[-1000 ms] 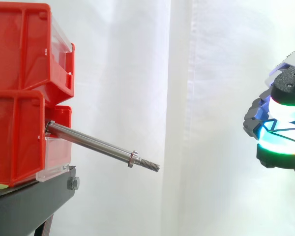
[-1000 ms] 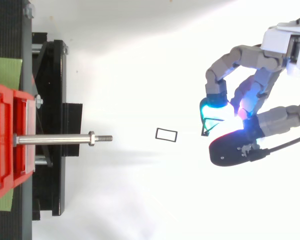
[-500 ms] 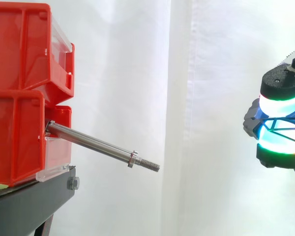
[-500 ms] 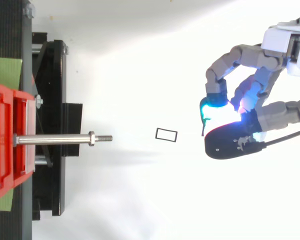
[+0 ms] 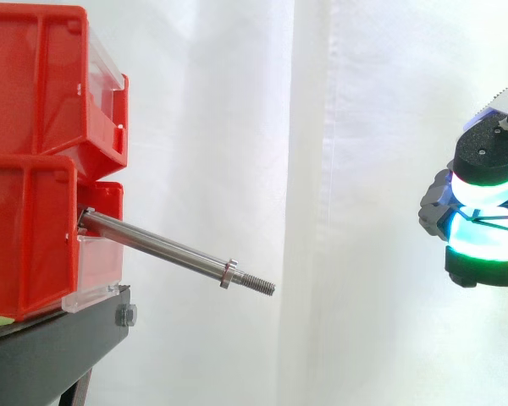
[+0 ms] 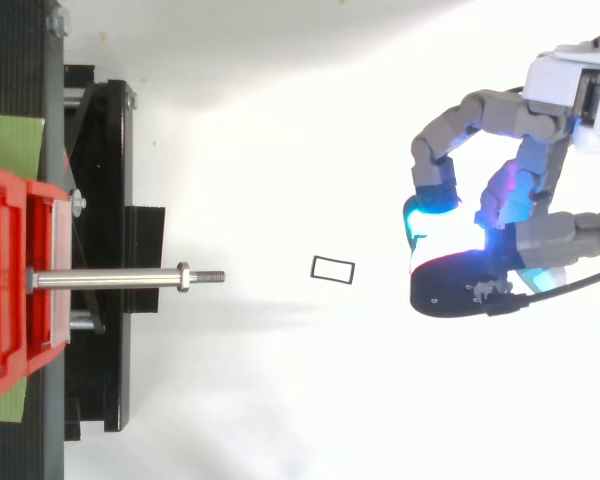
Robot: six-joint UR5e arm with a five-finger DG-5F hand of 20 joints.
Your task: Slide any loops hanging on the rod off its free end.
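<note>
Steel rod [image 5: 165,248] juts bare from red bins [image 5: 34,161]; side view shows hand [image 5: 489,152] with curled fingers pinching thin wire loop [image 5: 491,219], top view shows rectangular loop [image 6: 333,269] lying between rod tip and hand

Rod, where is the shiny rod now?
In the side view the rod sticks out of the lower red bin on the left, sloping down rightward; its bare tip is far from the hand, which pinches a thin black loop.
</note>
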